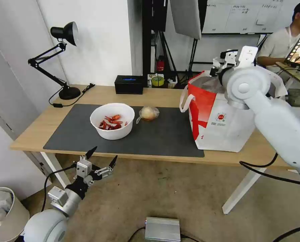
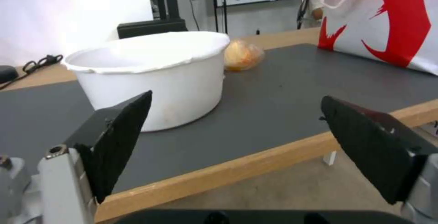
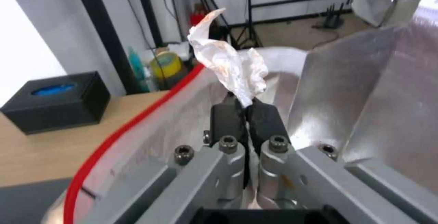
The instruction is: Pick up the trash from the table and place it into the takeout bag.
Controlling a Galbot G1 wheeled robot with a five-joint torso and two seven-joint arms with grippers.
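Observation:
The white bowl [image 1: 112, 120] [image 2: 150, 76] with red crayfish shells sits on the dark mat [image 1: 156, 134] of the table [image 1: 39, 127]. Beside it lies the tan ball in clear wrap [image 1: 148, 113] [image 2: 242, 55]. The takeout bag [image 1: 220, 124] [image 2: 388, 22] stands at the table's right end. My right gripper [image 3: 245, 106] is shut on the crumpled white tissue [image 3: 232, 66], held over the bag's foil-lined opening [image 3: 356, 90]. My left gripper [image 1: 101, 158] [image 2: 235, 141] hangs open in front of the table's front edge, level with the bowl.
A black rectangular box [image 1: 129, 84] [image 3: 57, 100] and a black desk lamp [image 1: 64, 60] stand at the back of the table. A bin [image 1: 3, 215] is on the floor at the left, and a silver box [image 1: 162, 229] lies on the floor in front.

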